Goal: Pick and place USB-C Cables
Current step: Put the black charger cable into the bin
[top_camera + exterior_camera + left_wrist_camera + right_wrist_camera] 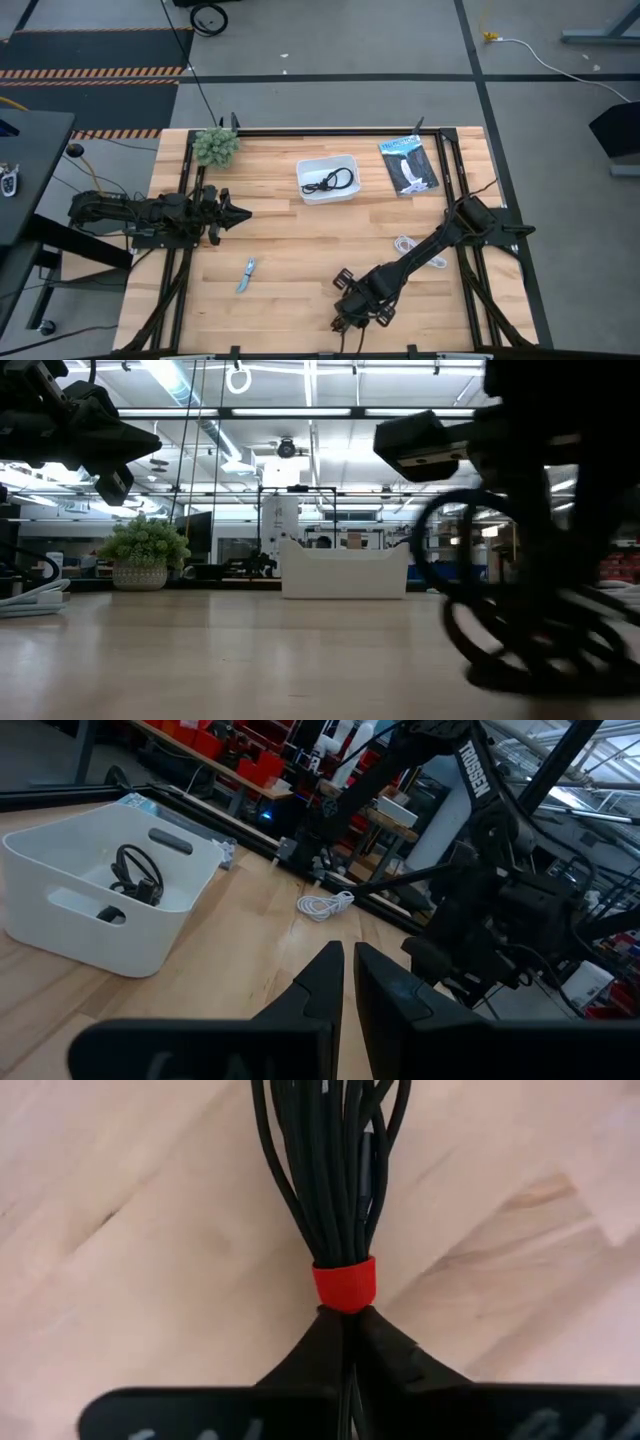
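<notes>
While the right end effector [345,1320] pinches the red-tied cable [335,1180], 1 white cable [405,243] lies near.

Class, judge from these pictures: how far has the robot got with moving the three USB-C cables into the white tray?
Done: one black cable lies in the white tray. In hand: the right gripper is shut on the black cable with the red tie, low over the table's near edge. Left: the white cable lies on the table by the right arm. The left gripper waits at the left, shut.

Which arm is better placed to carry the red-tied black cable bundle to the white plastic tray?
Right: the right gripper is shut on the red-tied black cable bundle. The left gripper holds nothing, though nearer the white plastic tray.
</notes>
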Robot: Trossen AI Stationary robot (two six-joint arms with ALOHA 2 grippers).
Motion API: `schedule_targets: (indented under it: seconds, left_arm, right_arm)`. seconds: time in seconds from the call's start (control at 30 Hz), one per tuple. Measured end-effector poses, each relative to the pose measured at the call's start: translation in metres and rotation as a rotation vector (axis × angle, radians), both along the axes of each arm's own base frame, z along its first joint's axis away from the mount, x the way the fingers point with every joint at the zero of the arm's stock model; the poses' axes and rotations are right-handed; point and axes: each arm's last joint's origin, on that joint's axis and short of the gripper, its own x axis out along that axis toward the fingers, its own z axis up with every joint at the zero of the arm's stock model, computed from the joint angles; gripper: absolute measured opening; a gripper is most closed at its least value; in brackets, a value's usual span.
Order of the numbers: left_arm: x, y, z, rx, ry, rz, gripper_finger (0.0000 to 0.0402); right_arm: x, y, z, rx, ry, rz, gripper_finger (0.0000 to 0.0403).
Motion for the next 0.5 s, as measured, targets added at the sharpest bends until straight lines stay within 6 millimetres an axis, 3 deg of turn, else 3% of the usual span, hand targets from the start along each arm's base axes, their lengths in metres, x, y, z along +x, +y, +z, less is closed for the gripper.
schedule_targets:
  seconds: [0.2, 0.37, 0.5]
  left_arm:
    - [0.0, 0.0, 0.0, 0.0, 0.0, 0.0, 0.0036]
    - [0.0, 0.0, 0.0, 0.0, 0.0, 0.0, 0.0036]
    - [0.0, 0.0, 0.0, 0.0, 0.0, 0.0, 0.0036]
  right_arm:
    - [0.012, -0.018, 0.018, -0.069, 0.013, -0.064, 0.0016]
    - [0.027, -0.043, 0.043, -0.243, -0.049, -0.163, 0.0017]
    - [0.041, -0.072, 0.059, -0.456, -0.187, -0.35, 0.002]
